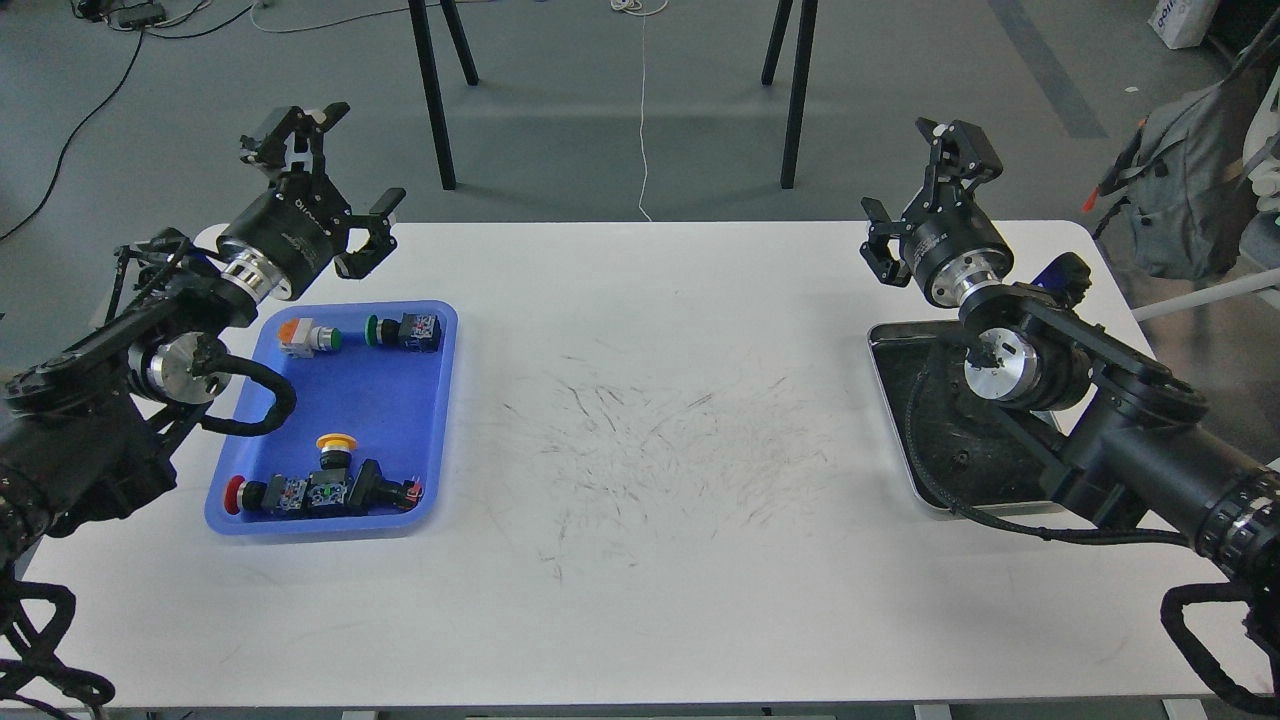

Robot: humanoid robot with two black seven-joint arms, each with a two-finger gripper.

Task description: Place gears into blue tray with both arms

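Note:
The blue tray (385, 400) lies on the left side of the white table. It holds several colourful push-button switches (405, 331). No gears can be made out: any on the dark floor of the silver tray are too small to tell or hidden by my right arm. My left gripper (360, 160) hangs open and empty above the blue tray's far edge. My right gripper (903, 168) is also open and empty, just beyond the silver tray's far edge.
The silver metal tray (886, 385) with a dark floor sits at the right, partly covered by my right arm. The white table (640, 450) is scuffed in the middle. Black stand legs (432, 95) rise beyond the table. A grey backpack (1190, 190) hangs at far right.

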